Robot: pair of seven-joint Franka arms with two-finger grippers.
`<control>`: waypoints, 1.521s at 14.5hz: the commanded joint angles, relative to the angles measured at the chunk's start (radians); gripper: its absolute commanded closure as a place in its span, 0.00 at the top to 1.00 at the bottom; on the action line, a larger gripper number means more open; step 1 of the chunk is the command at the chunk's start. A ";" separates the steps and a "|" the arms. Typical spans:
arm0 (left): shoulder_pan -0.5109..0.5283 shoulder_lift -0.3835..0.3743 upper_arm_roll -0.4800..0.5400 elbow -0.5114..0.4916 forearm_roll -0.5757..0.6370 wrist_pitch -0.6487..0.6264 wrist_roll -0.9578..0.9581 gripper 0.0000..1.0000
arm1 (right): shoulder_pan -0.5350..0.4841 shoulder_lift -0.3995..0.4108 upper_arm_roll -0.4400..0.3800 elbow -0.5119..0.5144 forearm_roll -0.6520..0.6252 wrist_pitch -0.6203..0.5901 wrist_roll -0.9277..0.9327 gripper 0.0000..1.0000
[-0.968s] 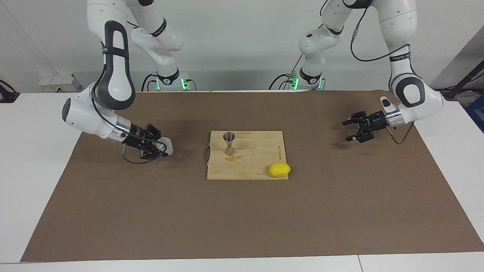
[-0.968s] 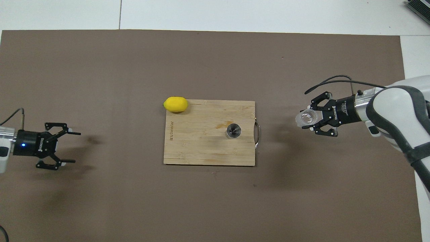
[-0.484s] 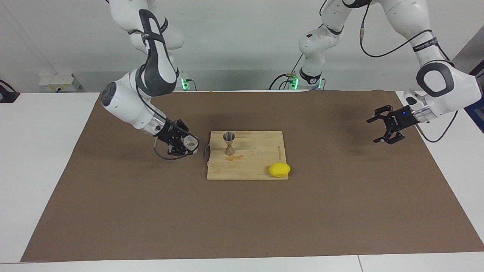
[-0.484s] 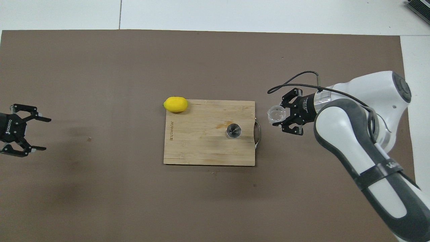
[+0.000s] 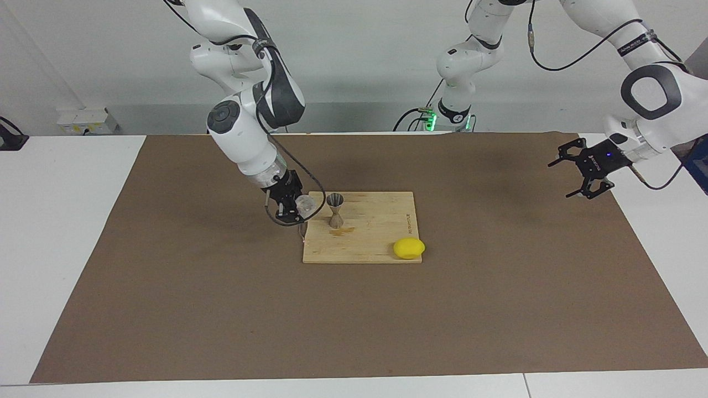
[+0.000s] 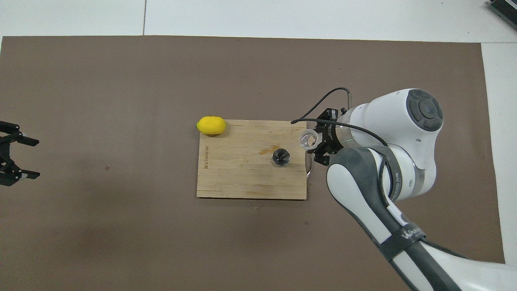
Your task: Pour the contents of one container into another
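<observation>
The small clear cup is held in my right gripper, which is shut on it. It hangs over the edge of the wooden cutting board at the right arm's end, with its mouth facing up. The grey metal jigger stands upright on the board, close beside the cup and apart from it. My left gripper waits open and empty above the brown mat at the left arm's end.
A yellow lemon lies at the board's corner farthest from the robots, toward the left arm's end. A small amber stain marks the board beside the jigger. A metal handle sticks out from the board below the cup.
My right arm has swung the cup across the mat to the board's edge beside the jigger. My left gripper has drawn back toward its end of the table.
</observation>
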 commanded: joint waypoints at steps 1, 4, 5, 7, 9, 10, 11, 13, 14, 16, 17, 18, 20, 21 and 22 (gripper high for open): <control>-0.057 -0.005 0.007 0.071 0.092 -0.061 -0.185 1.00 | 0.044 0.014 -0.004 0.038 -0.081 0.009 0.092 0.06; -0.088 -0.028 0.004 0.084 0.098 -0.078 -0.343 1.00 | 0.085 0.013 -0.004 0.037 -0.164 0.017 0.134 0.06; -0.111 -0.040 0.004 0.085 0.124 -0.079 -0.412 1.00 | 0.095 0.013 -0.004 0.037 -0.199 0.019 0.155 0.06; -0.163 -0.077 0.001 0.082 0.173 -0.082 -0.576 1.00 | 0.099 0.011 -0.001 0.037 -0.260 0.016 0.171 0.05; -0.209 -0.112 0.002 0.082 0.176 -0.121 -0.714 1.00 | 0.133 0.010 -0.004 0.035 -0.308 0.009 0.172 0.05; -0.232 -0.131 0.002 0.076 0.179 -0.125 -0.778 1.00 | 0.136 0.008 -0.004 0.035 -0.338 0.002 0.180 0.05; -0.259 -0.142 0.001 0.073 0.196 -0.133 -0.843 1.00 | 0.138 0.007 -0.001 0.035 -0.368 0.002 0.201 0.05; -0.313 -0.160 0.001 0.071 0.218 -0.138 -0.990 1.00 | 0.159 0.003 -0.001 0.034 -0.403 0.002 0.214 0.05; -0.333 -0.168 0.001 0.073 0.219 -0.138 -1.065 1.00 | 0.162 0.002 -0.001 0.032 -0.427 -0.004 0.212 0.05; -0.359 -0.183 0.001 0.073 0.227 -0.136 -1.185 1.00 | 0.175 -0.001 0.001 0.034 -0.499 -0.030 0.212 0.05; -0.375 -0.185 0.001 0.073 0.237 -0.139 -1.211 1.00 | 0.184 -0.006 0.001 0.032 -0.521 -0.037 0.211 0.05; -0.382 -0.192 -0.001 0.071 0.245 -0.145 -1.243 1.00 | 0.185 -0.007 0.001 0.033 -0.532 -0.040 0.211 0.05; -0.393 -0.201 -0.004 0.059 0.247 -0.145 -1.384 1.00 | 0.185 -0.007 0.004 0.034 -0.556 -0.041 0.211 0.05; -0.413 -0.218 -0.004 0.036 0.247 -0.136 -1.455 1.00 | 0.185 -0.009 0.004 0.032 -0.564 -0.043 0.209 0.05; -0.422 -0.229 -0.004 0.021 0.247 -0.131 -1.504 1.00 | 0.185 -0.010 0.005 0.030 -0.570 -0.046 0.206 0.04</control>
